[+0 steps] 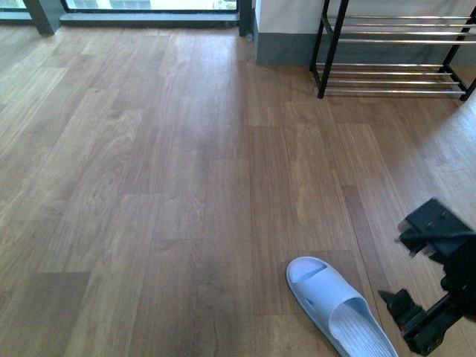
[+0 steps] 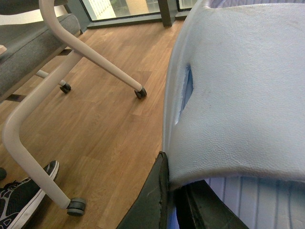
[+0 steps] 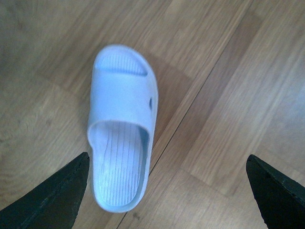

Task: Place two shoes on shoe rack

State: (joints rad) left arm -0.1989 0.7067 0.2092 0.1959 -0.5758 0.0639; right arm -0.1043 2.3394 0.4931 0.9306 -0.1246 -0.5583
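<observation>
In the left wrist view one pale blue slide sandal point(image 2: 238, 86) fills the right side, lifted off the floor. My left gripper point(image 2: 172, 198) is shut on the edge of its strap, one black finger point(image 2: 151, 200) outside and one under it. A second pale blue sandal point(image 1: 338, 309) lies flat on the wood floor at the front right. My right gripper point(image 1: 393, 266) hangs open just right of it. In the right wrist view this sandal point(image 3: 121, 143) sits near one finger point(image 3: 57, 198), off the middle of the open right gripper point(image 3: 167, 160). The shoe rack point(image 1: 394, 67) stands at the far right by the wall, its visible bars bare.
A chair's white legs point(image 2: 95, 52) with castors point(image 2: 140, 93) and a grey seat stand close to the left arm. Near the chair, a black patterned shoe point(image 2: 19, 200) rests on the floor. A grey wall base point(image 1: 282, 44) and window frame line the back.
</observation>
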